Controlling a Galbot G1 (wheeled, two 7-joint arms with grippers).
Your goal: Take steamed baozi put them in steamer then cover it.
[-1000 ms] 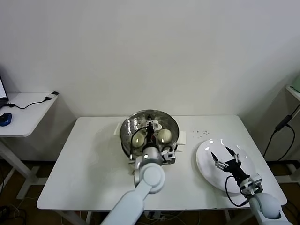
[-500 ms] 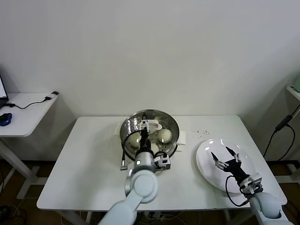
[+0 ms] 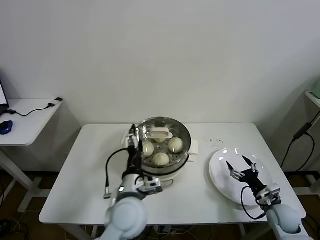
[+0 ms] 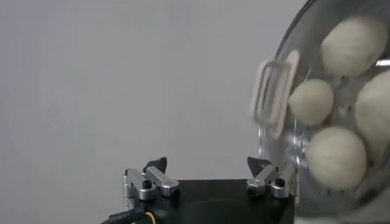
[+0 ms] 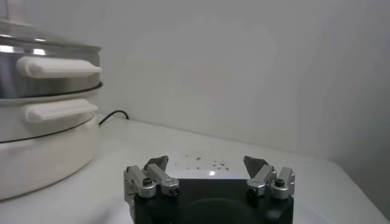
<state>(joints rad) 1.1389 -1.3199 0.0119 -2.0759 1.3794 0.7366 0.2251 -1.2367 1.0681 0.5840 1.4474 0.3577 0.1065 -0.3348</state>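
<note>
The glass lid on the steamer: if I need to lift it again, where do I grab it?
Grip the lid by its white bar handle at the centre, coming straight down from above with the fingers across the bar. The dome is smooth glass; the raised handle is the only graspable part. The left gripper, open beside the steamer, is nearest.

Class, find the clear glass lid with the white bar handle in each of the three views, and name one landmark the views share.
Head view: the clear glass lid sits on the shiny steel steamer, centre table.
Left wrist view: at the right edge, over the cream-white buns.
Right wrist view: upper left, seen edge-on.
Shared landmark: the steamer.
</note>
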